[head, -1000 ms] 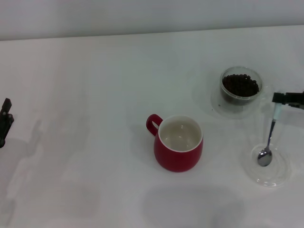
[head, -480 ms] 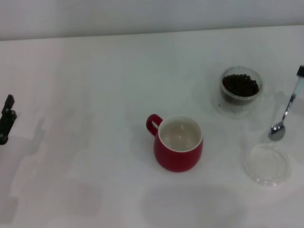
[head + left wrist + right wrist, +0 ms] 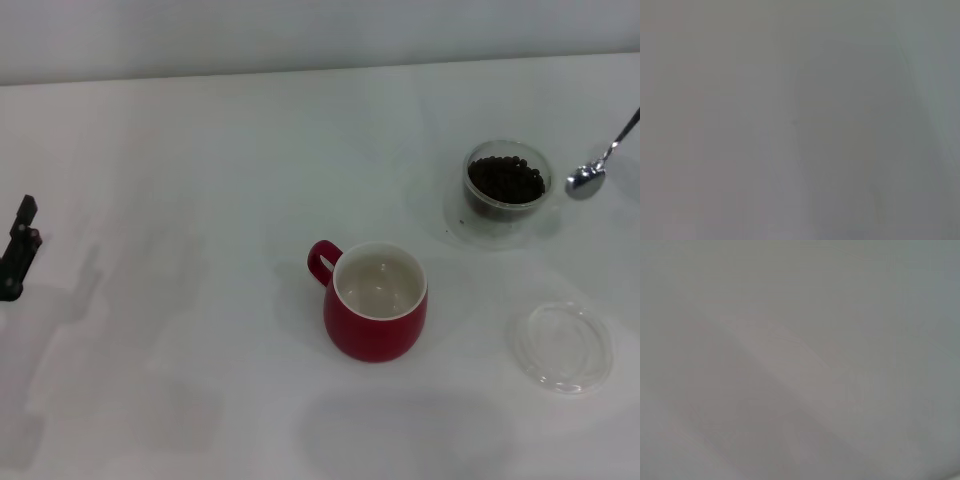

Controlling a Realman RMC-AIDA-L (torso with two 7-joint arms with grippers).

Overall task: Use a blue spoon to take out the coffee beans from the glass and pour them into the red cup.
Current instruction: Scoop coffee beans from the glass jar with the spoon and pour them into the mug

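While the right jaws stay unseen, blue spoon (image 3: 590,178) hangs tilted, shiny bowl beside glass (image 3: 507,186).

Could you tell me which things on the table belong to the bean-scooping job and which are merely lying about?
Belonging to the job:
blue spoon, raised beside the glass
coffee beans, heaped in the glass
glass
red cup, nothing in it

Lying about:
flat clear dish, nothing on it
left end effector, at the table's left edge
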